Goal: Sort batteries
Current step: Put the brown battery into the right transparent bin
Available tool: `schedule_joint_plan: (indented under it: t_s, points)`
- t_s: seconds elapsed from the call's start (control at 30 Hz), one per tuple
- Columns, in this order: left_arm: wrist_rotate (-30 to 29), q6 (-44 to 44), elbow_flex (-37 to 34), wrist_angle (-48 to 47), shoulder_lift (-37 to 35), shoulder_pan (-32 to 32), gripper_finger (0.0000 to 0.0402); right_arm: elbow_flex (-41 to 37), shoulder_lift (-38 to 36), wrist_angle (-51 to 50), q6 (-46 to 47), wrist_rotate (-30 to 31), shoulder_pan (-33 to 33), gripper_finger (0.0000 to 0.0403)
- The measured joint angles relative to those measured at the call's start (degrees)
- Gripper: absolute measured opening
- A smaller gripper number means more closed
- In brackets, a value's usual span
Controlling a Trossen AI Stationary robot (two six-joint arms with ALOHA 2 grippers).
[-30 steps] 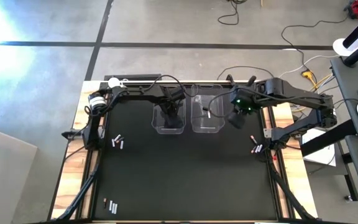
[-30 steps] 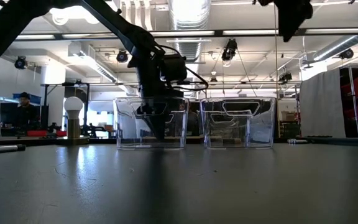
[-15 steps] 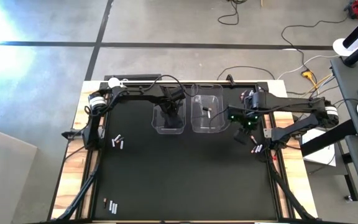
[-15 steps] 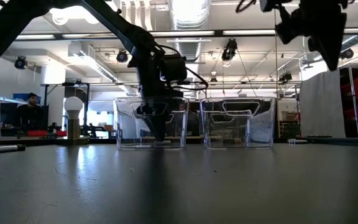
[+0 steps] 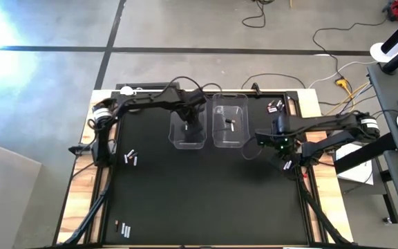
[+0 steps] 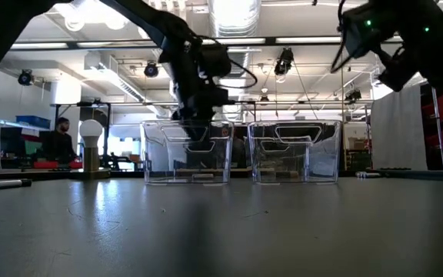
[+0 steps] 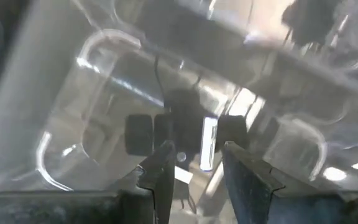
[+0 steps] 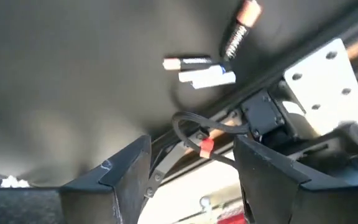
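Right claw [image 5: 282,153], spread, has swung to the bench's right edge; batteries [image 8: 199,70] there: light, rigid, slippery—grip mid-barrel.

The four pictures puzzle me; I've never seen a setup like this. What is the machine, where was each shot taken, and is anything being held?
It is a robot with two dark arms at a black table. One picture looks down from above, one looks level across the tabletop, and two come from cameras on the wrists. The left tool hangs over the left clear bin, fingers apart, holding nothing; a white battery lies in the bin below it. The right tool is open and empty above loose batteries near the right edge. The right bin holds another.
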Motion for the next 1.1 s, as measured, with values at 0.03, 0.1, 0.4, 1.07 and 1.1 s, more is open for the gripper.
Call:
schedule_joint_plan:
  t_s: [0.03, 0.1, 0.4, 1.07, 1.1]
  points:
    - [0.0, 0.0, 0.25, 0.07, -0.53, 0.0, 0.0114, -0.95, 0.05, 0.68, 0.83, -0.02, -0.11, 0.0219]
    - [0.01, 0.0, 0.39, 0.09, -1.67, 0.0, 0.0114, -2.86, 0.09, 3.36, 3.2, -0.14, -0.68, 0.0216]
    - [2.23, -0.22, 0.39, -0.38, -7.05, -0.21, 0.0114, -7.91, 0.13, 12.12, 8.25, 1.51, -7.69, 0.0213]
    - [2.67, -0.2, -0.75, -1.87, -8.88, -0.24, 0.0114, -13.46, 1.57, 22.15, 2.94, 7.58, -11.67, 0.0191]
    - [2.67, -0.2, -0.75, -1.87, -8.88, -0.24, 0.0114, -14.19, 1.55, 22.55, 3.76, 7.58, -11.67, 0.019]
